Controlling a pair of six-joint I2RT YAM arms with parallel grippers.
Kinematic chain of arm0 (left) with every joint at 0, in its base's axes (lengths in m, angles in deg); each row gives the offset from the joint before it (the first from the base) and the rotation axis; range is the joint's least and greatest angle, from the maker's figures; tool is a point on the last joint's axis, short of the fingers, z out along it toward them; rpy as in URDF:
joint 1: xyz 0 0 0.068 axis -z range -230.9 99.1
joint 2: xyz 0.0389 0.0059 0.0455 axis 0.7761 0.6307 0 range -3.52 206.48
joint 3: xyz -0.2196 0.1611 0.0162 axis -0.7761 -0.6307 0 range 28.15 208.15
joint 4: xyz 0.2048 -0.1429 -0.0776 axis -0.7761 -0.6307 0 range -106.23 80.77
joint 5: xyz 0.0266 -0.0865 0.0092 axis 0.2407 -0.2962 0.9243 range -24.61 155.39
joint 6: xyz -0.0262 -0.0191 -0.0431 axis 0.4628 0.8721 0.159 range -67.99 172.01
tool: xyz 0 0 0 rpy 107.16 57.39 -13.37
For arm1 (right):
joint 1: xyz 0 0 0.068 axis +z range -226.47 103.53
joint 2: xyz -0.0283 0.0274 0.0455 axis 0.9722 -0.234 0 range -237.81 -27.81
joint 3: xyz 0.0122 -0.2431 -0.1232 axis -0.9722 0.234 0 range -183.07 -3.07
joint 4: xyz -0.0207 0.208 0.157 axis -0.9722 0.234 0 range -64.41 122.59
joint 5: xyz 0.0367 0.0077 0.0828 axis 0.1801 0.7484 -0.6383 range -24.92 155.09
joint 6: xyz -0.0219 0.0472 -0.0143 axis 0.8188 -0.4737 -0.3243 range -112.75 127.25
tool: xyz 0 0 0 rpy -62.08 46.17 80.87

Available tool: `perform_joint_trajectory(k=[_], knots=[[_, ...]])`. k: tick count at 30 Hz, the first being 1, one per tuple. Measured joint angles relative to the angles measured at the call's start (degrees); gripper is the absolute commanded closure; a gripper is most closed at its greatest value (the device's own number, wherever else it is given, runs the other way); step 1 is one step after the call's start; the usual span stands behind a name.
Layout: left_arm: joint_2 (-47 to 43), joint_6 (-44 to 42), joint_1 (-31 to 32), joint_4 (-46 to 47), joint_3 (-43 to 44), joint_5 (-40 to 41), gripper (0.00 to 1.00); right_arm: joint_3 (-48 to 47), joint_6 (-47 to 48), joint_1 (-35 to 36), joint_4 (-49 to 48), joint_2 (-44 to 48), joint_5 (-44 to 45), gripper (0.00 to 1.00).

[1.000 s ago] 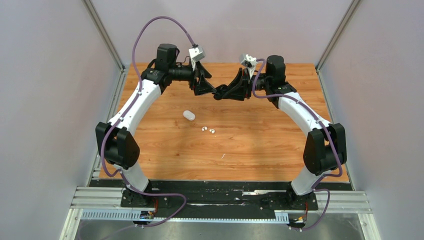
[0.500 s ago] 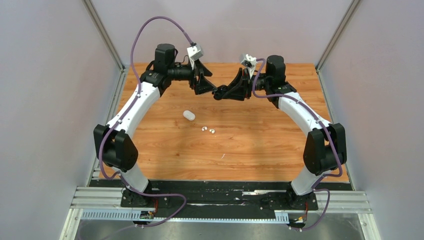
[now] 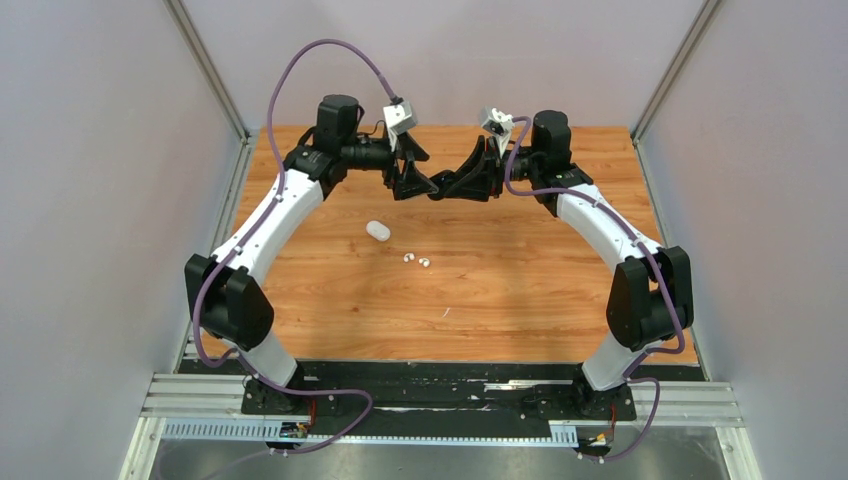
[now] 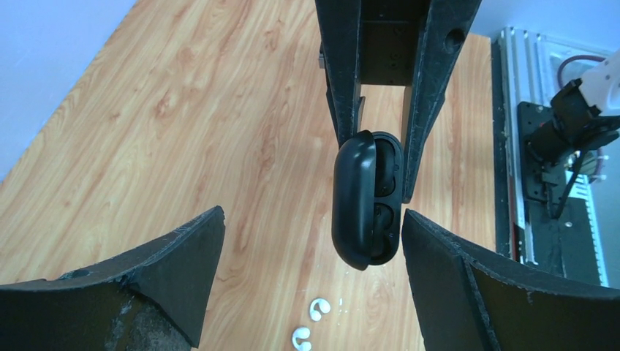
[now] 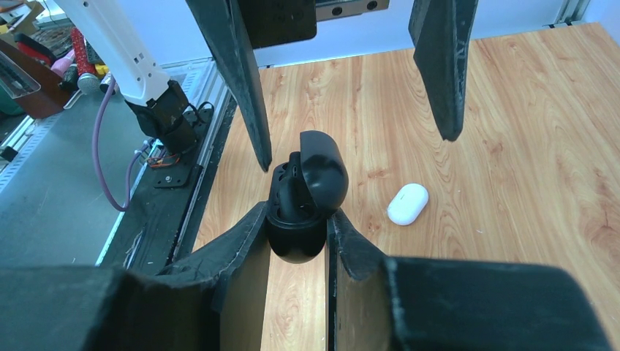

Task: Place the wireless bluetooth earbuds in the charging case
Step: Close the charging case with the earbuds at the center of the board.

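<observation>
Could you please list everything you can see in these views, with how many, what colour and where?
black oval plastic charging case: one, black, lid open, held above the table in the right hand
white oval plastic case: one, white, closed, lying on the table left of centre
small white earbuds: two, white, side by side on the table near the white case
wooden table: one, light brown, under everything
left hand: one, black, open, facing the black case at close range
right hand: one, black, shut on the base of the black case
</observation>
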Motion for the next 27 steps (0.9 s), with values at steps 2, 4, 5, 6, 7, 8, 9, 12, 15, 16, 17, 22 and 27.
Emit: perform_joint_trajectory(k=[2,4,5,6,7,8,9,12,15,16,17,22,27], knots=[[0.0,-1.2,0.4,-0.7,-0.2,1.6,0.06,0.0,-0.1,0.0,0.0,0.0,0.0,0.99],[0.0,-1.9,0.7,-1.1,-0.3,3.2,0.06,0.0,-0.1,0.0,0.0,0.0,0.2,0.99],[0.0,-2.0,0.8,-1.1,-0.3,4.0,0.06,0.0,-0.1,0.0,0.0,0.0,0.5,0.99],[-0.1,-2.1,0.8,-1.1,-0.3,4.4,0.06,0.0,0.0,-0.1,0.0,0.0,0.7,0.99],[-0.1,-2.2,0.8,-1.0,-0.3,4.7,0.06,0.0,0.0,-0.1,0.0,0.0,1.0,0.99],[-0.1,-2.2,0.8,-1.0,-0.3,4.9,0.06,0.0,0.0,-0.1,0.0,0.0,1.2,0.99],[-0.1,-2.2,0.8,-1.0,-0.3,5.0,0.06,0.0,0.0,-0.1,0.0,0.0,1.3,0.99],[-0.1,-2.2,0.8,-1.0,-0.3,4.4,0.05,0.1,-0.1,-0.1,0.0,0.0,1.3,0.99],[-0.2,-1.8,0.7,-0.8,-0.3,3.2,0.05,0.1,-0.1,-0.1,-0.1,0.0,1.0,0.99],[-0.3,-1.2,0.6,-0.4,-0.4,2.8,0.05,0.1,-0.1,-0.1,-0.2,0.0,1.0,0.99],[-0.4,-0.3,0.4,0.3,-0.7,2.3,0.05,0.1,-0.1,-0.1,-0.2,0.0,1.0,0.99],[-1.1,4.2,-0.6,3.7,-1.6,1.9,0.05,0.1,-0.1,-0.1,-0.3,0.0,0.9,0.99],[-1.1,5.3,-1.2,4.3,-1.6,2.2,0.06,0.1,-0.1,-0.1,-0.4,0.0,0.9,0.99]])
